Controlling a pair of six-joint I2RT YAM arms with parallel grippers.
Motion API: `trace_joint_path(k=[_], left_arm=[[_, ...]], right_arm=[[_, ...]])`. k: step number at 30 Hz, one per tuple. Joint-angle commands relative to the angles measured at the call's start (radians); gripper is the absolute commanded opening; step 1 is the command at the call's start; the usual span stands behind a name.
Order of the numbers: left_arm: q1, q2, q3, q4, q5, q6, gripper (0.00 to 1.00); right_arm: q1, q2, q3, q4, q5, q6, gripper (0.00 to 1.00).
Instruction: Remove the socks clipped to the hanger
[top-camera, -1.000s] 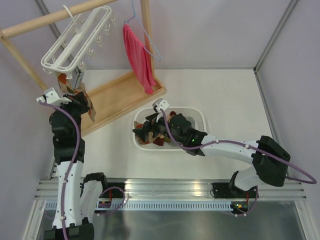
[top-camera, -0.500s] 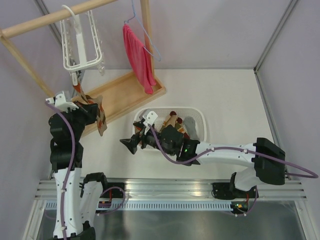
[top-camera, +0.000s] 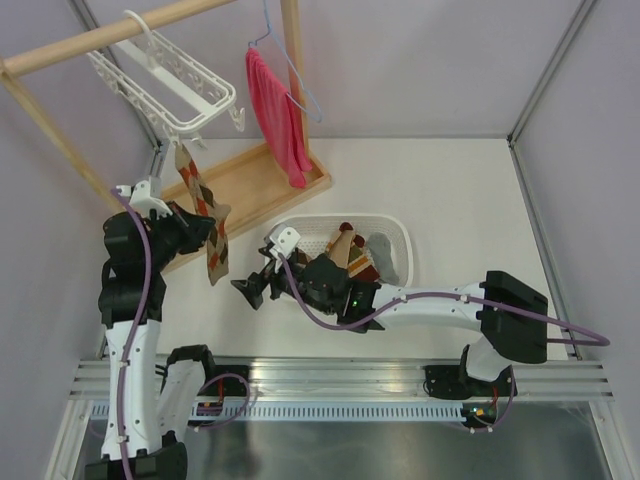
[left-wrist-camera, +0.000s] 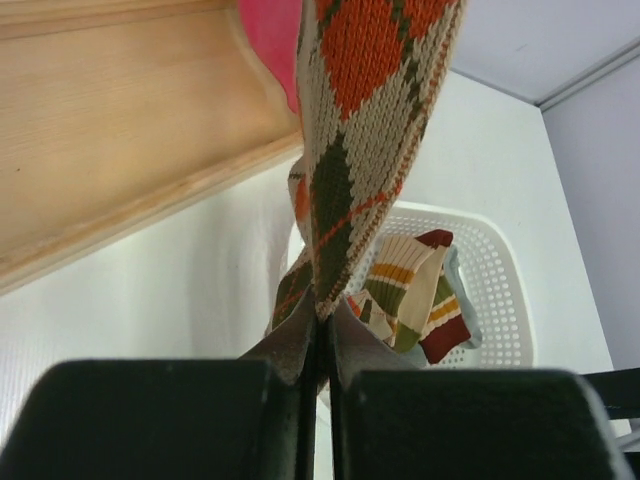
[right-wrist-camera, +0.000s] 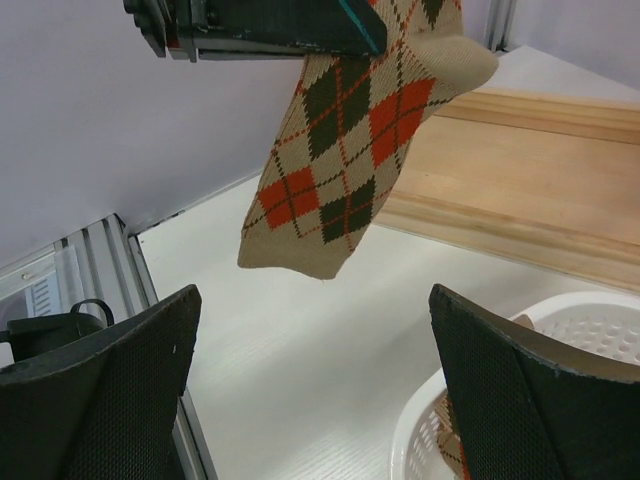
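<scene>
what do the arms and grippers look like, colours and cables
Both arms alternate white tubular links with black joint housings. A purple cable trails along the left arm and the right arm, which shows a green light. The right gripper has broad, black, textured fingers.

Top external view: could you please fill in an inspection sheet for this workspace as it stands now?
Surface: white table, no spills seen.
Job's things: white clip hanger tilted on the wooden rail; one argyle sock stretched below it; more socks in the white basket.
Clutter: red cloth on a blue wire hanger.
Grippers: left tool shut on the argyle sock; right tool open and empty, beside the basket.
Cables: purple cables run along both arms, no snag seen.
Surroundings: wooden rack base, plain walls, metal rail at the near edge.
</scene>
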Motion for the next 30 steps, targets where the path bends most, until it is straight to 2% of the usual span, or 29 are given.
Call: trace_joint_path(k=[1,12,20,25,30], left_arm=[[-0.004,-0.055,-0.003,-0.026,-0.028,0.06,0.03],[-0.013,-0.123,-0.048,-0.029,-0.047,-0.02,0.02],[-0.025,-0.134,-0.055,-0.031,-0.037,-0.04,0.02],[-0.028,-0.137,-0.062,-0.029,-0.037,-0.063,0.02],[-0.028,-0.152,-0.055,-0.026,-0.053,-0.063,0.02]], right_arm=[[0.01,0.008,0.036,0.071,0.02,0.002,0.98],[0.036,0.1,0.118,0.092,0.021,0.013,0.98],[0.05,0.185,0.249,0.071,0.041,0.004,0.98],[0.053,0.31,0.396,0.014,0.129,-0.038,0.98],[0.052,0.377,0.444,0.023,0.262,-0.05,0.98]])
